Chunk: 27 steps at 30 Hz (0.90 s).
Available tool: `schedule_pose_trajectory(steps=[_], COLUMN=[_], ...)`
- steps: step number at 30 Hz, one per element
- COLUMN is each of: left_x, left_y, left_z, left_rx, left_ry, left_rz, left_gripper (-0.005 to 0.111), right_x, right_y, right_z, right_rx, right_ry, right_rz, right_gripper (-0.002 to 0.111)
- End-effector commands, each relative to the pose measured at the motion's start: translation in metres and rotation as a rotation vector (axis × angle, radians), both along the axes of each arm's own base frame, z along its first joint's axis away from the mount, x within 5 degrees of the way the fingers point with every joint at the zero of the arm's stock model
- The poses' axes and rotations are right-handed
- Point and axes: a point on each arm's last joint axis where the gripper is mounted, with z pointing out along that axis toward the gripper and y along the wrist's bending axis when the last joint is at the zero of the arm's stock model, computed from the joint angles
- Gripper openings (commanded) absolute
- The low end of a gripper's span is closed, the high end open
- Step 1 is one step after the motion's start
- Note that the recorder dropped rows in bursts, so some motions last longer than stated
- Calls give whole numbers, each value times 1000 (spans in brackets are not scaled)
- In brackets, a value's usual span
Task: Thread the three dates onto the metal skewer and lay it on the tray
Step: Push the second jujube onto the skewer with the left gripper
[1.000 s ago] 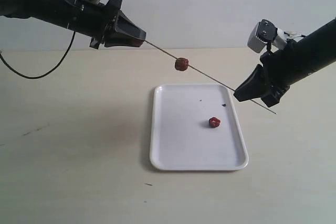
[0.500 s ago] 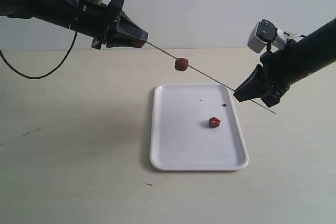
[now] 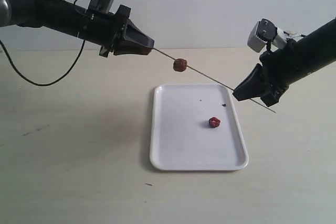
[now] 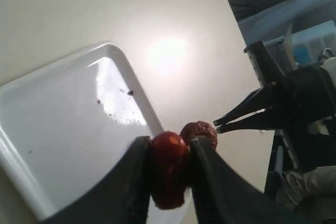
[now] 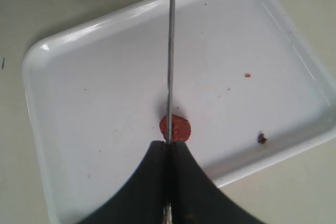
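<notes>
The right claw [image 3: 234, 94] is closed narrow on the metal skewer [image 3: 210, 77], pinching it near its lower end above the far right corner of the tray [image 3: 173, 145]. The skewer slopes up past the tray's far rim to the left claw [image 3: 149, 45], which is clamped on a held date [image 4: 169, 171] high beyond the tray's far left corner. A threaded date [image 3: 180, 65] sits mid-skewer, over the bench [image 3: 79, 156] just behind the tray. A loose date [image 3: 214, 122] lies on the tray, right of its middle.
</notes>
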Motion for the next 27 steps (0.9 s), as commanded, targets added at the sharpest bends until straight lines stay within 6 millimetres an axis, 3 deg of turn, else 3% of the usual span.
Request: schedule_pose_trajectory(steps=[1,13,27], left_x=[-2,-13,-21], left_y=[-12,-39,-53], left_z=[10,13,9], left_rx=[-100,-127,-88], left_ry=[-29,-38,-46], left_rz=[-2,-57,-106], left_gripper=[27,27,27], right_x=[1,3,7], right_y=[2,4,5], right_z=[5,7,10], right_rx=[29,70,103], right_ry=[-14,-20,-41], right_rz=[-6,-36,-82], right_gripper=[0,0,0])
